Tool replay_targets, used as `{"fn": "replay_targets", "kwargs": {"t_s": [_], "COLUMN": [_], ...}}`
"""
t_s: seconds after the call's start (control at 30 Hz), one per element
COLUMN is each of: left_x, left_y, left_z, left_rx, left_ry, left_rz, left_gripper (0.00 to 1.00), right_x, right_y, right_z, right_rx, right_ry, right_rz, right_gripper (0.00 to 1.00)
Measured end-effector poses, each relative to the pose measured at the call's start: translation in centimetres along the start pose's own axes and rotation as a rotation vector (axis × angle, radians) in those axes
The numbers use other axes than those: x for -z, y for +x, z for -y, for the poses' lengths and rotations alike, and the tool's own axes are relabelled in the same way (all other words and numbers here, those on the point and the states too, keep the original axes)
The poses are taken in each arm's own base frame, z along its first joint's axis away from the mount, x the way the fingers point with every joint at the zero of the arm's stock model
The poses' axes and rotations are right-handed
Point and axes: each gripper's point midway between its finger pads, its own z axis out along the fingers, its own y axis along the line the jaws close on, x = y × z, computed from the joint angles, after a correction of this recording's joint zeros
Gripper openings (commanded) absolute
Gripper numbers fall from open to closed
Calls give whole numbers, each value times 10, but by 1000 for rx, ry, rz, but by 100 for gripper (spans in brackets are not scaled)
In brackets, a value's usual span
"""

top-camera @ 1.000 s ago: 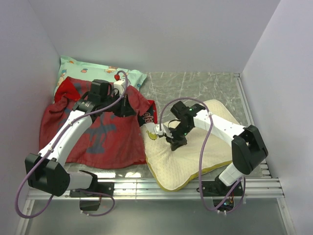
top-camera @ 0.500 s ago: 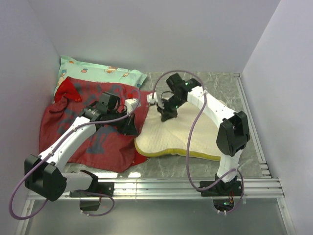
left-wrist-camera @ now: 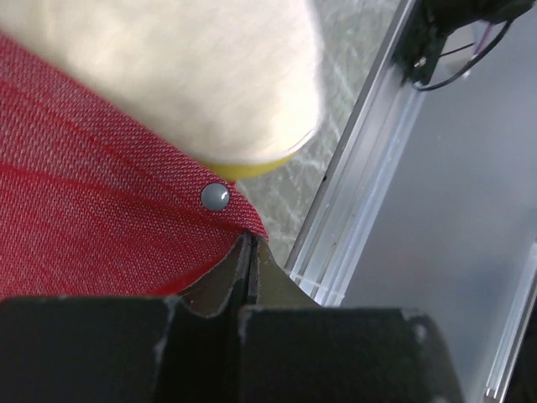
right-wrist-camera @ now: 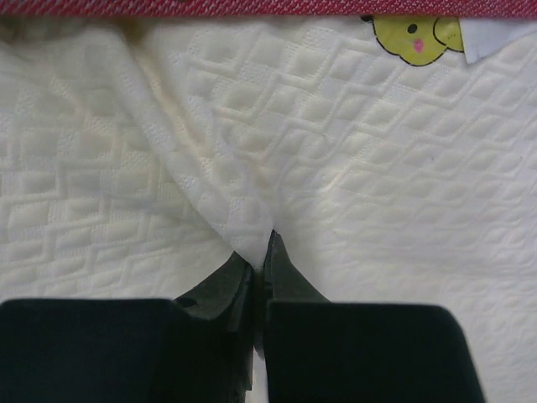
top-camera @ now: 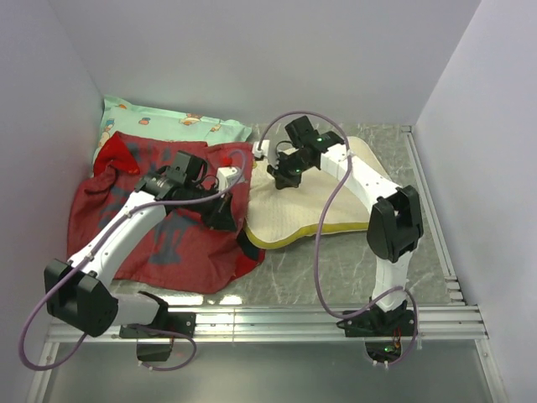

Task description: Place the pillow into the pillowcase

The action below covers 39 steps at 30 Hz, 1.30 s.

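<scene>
The cream dimpled pillow (top-camera: pixel 336 197) lies right of centre, its yellow edge band facing the near side and its left end against the pillowcase. My right gripper (top-camera: pixel 281 176) is shut on a pinch of pillow fabric (right-wrist-camera: pixel 277 151) near that left end, jaws (right-wrist-camera: pixel 267 239) nipped together on a fold. The red pillowcase (top-camera: pixel 168 239) is spread at the left. My left gripper (top-camera: pixel 222 217) is shut on the pillowcase's right edge (left-wrist-camera: pixel 101 210), next to a grey snap button (left-wrist-camera: pixel 215 196), with the pillow's corner (left-wrist-camera: pixel 193 75) just beyond it.
A mint-green printed pillow (top-camera: pixel 168 122) lies at the back left, partly under the red case. A metal rail (top-camera: pixel 294 319) runs along the near edge. White walls close in the left, back and right. A yellow cartoon label (right-wrist-camera: pixel 415 38) shows beside the case's hem (right-wrist-camera: pixel 252 7).
The right arm has dragged the pillow away from the near edge, back and left against the pillowcase. The left gripper has shifted toward the near side with the case's edge.
</scene>
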Motion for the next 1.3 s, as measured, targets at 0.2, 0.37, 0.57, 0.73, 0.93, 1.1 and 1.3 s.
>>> {"fn": "replay_targets", "kwargs": {"t_s": [0.2,0.37,0.57,0.73,0.93,1.1,1.3], "left_x": [-7,-18,-13,1,2,-10,-7], "left_y": [-22,-29,-45,-58,-66,-73,-67], "left_z": [4,3,17,34,34,10,-30], "left_rx": [26,66,34,-47,-48,26,153], "left_ry": [77,146,239,295,257,153,70], "left_rz": [22,19,67,100,160,214,207], "left_gripper": [0,0,0,0,1,10,50], "right_x": [-31,-47,-62,-71,-74,-70,-47], "right_y": [-5,-15,-8,5,-5,-21,-40], "right_z": [2,6,17,30,28,-20,-89], "right_rx": [-105,-244,-435,-541,-600,-590,-535], "right_ry": [95,164,247,283,265,120,-102], "right_rz": [4,24,19,19,73,174,280], "right_gripper": [0,0,0,0,0,0,0]}}
